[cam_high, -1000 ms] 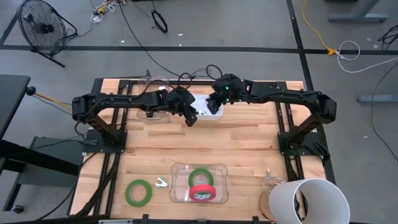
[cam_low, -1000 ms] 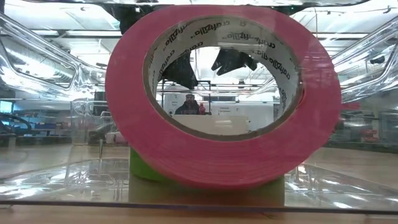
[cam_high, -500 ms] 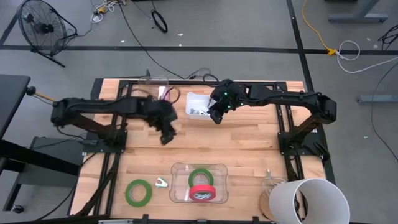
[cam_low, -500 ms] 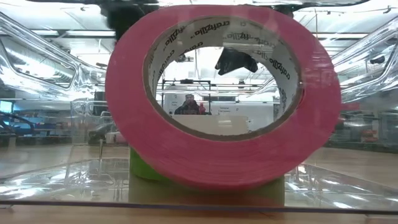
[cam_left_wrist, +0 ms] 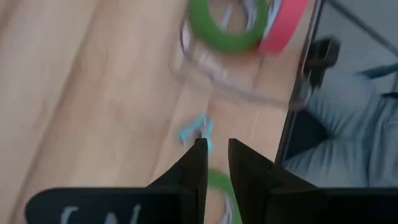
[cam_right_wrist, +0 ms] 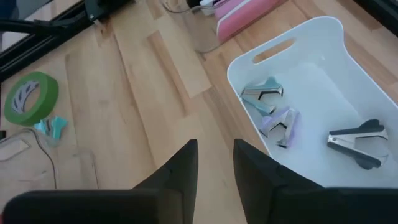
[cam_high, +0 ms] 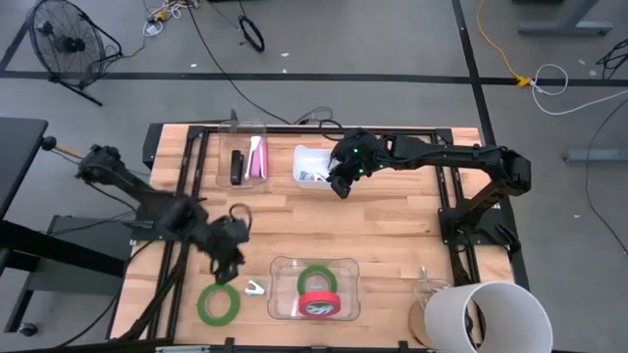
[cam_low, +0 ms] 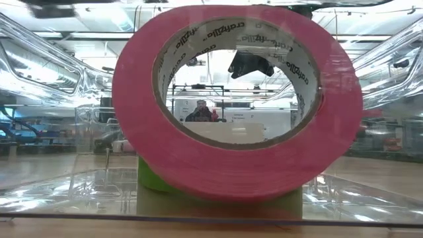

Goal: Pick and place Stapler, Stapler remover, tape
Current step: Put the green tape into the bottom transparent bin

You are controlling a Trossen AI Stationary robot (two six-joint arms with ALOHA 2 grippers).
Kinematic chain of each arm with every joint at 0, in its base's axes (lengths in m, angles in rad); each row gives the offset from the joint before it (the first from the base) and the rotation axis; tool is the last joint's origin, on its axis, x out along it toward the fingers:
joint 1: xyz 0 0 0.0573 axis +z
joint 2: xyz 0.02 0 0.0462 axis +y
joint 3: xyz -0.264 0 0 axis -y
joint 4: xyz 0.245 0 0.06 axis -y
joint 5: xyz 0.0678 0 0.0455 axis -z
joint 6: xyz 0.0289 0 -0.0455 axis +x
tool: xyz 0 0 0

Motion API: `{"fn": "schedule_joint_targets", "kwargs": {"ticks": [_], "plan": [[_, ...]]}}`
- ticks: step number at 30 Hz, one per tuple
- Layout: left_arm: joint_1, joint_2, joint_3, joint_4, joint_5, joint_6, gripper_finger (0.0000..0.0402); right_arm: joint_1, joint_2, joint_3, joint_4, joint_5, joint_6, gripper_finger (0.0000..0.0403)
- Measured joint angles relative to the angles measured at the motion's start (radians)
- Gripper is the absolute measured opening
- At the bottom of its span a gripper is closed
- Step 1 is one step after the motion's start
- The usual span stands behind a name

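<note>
The left gripper (cam_high: 229, 263), fingers slightly parted and empty, hangs at twelve o'clock of the loose green tape roll (cam_high: 218, 303); grasping it comes next. The right gripper (cam_high: 339, 186), narrowly parted and empty, waits beside the white bin (cam_high: 312, 165).

A lab: wooden table (cam_high: 392, 230) on concrete floor (cam_high: 324, 39), loose cables (cam_high: 545, 78), fan (cam_high: 61, 41).

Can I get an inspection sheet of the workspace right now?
Surface: wooden table.
Job's things: green tape loose on table; green tape and red tape in clear bin; staple removers in white bin; loose staple remover by clear bin.
Clutter: white bucket.
Grippers: left hand above loose green tape, right hand beside white bin, both empty.
Cables: on floor.
Surroundings: fan.
</note>
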Motion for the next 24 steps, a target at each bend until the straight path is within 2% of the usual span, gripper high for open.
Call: {"fn": "schedule_joint_targets", "kwargs": {"ticks": [4, 10, 18, 24], "plan": [[-0.149, 0.043, 0.000, -0.048, -0.024, -0.133, 0.0066, 0.004, 0.000, 0.000, 0.000, 0.001, 0.003, 0.0102], [-0.317, 0.134, 0.000, -0.050, -0.022, -0.195, 0.0066, 0.005, 0.000, 0.000, 0.001, 0.002, 0.003, 0.0102], [-0.435, 0.271, 0.000, -0.048, -0.019, -0.194, 0.0066, 0.006, 0.000, 0.000, 0.019, 0.002, 0.006, 0.0102], [-0.470, 0.365, 0.000, -0.049, -0.021, -0.189, 0.0068, 0.015, 0.000, 0.000, 0.057, 0.002, 0.006, 0.0102]]}}
